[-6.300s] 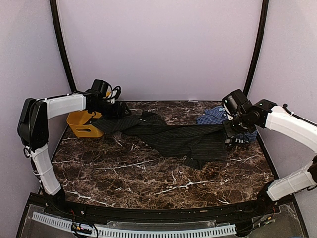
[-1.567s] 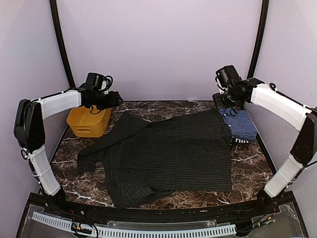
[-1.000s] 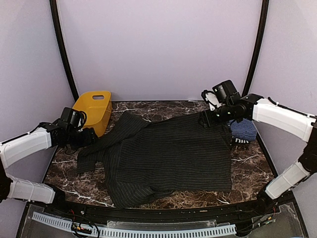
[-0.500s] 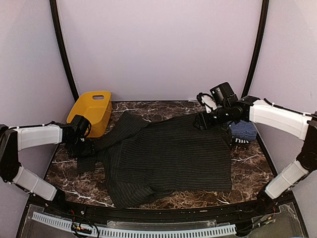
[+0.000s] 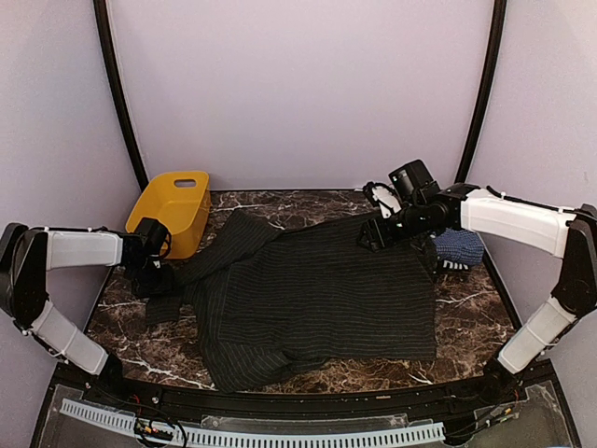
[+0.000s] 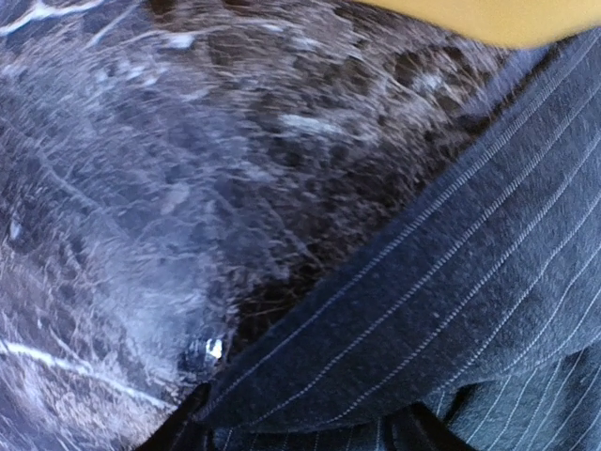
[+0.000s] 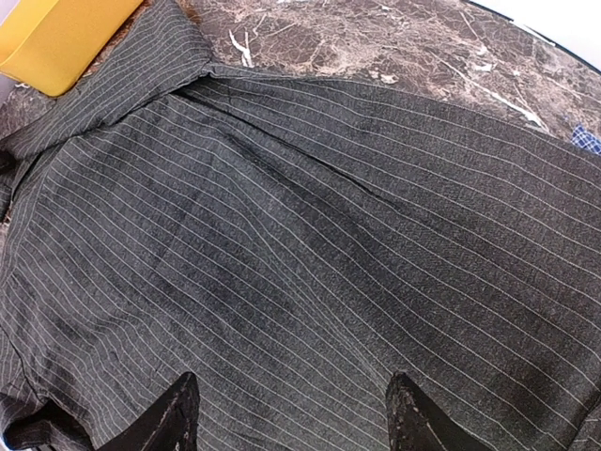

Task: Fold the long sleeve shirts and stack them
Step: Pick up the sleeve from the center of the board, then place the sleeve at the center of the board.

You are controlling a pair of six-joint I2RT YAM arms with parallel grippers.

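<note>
The black pinstriped shirt [image 5: 317,289] lies spread flat across the middle of the table, its left sleeve [image 5: 201,271] reaching toward the basket. My left gripper [image 5: 157,277] sits low at the end of that sleeve. In the left wrist view the jaws [image 6: 300,434] stand apart with the sleeve's folded edge [image 6: 423,310] between them. My right gripper [image 5: 367,239] hovers open over the shirt's far right edge, with only striped cloth [image 7: 310,235] under its fingers [image 7: 178,413]. The blue checked shirt [image 5: 457,245] is bunched at the right, behind the right arm.
A yellow plastic basket [image 5: 177,207] leans at the back left, just beyond the left gripper; its rim [image 7: 56,38] also shows in the right wrist view. Bare marble [image 5: 121,308] lies left of the sleeve. Curved black frame posts [image 5: 121,112] rise at both back corners.
The left gripper stayed at the sleeve end. The right gripper slid a little left along the shirt's far edge. The shirt lies as before.
</note>
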